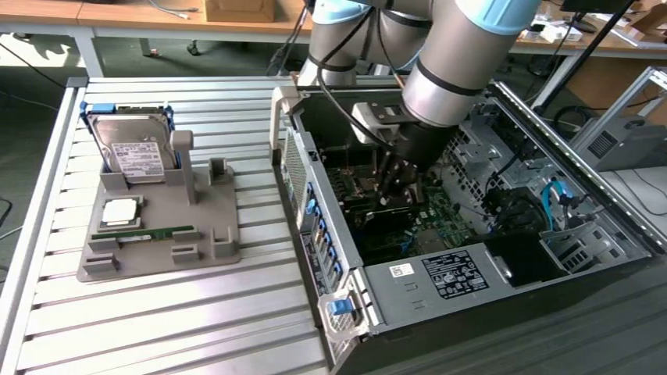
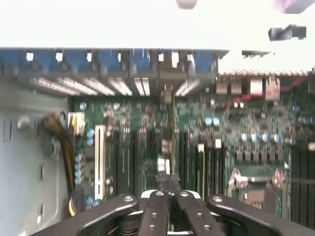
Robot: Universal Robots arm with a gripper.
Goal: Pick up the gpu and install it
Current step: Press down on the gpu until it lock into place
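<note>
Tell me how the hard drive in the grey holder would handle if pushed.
The hard drive looks like a rigid metal-cased block, so probably stiff and heavy for its size. Its smooth silver sides may be slippery. It stands on edge, leaning in the grey holder, so a high push could tip it.

Exterior view: set high and back, looking down on the slatted table [image 1: 156, 312] and into the open computer case [image 1: 469, 234] on its right. Wrist view: mounted just behind the tool [image 2: 169, 183], close above the motherboard [image 2: 147, 147]. Shared by both: that motherboard [image 1: 443, 211] inside the case.
</note>
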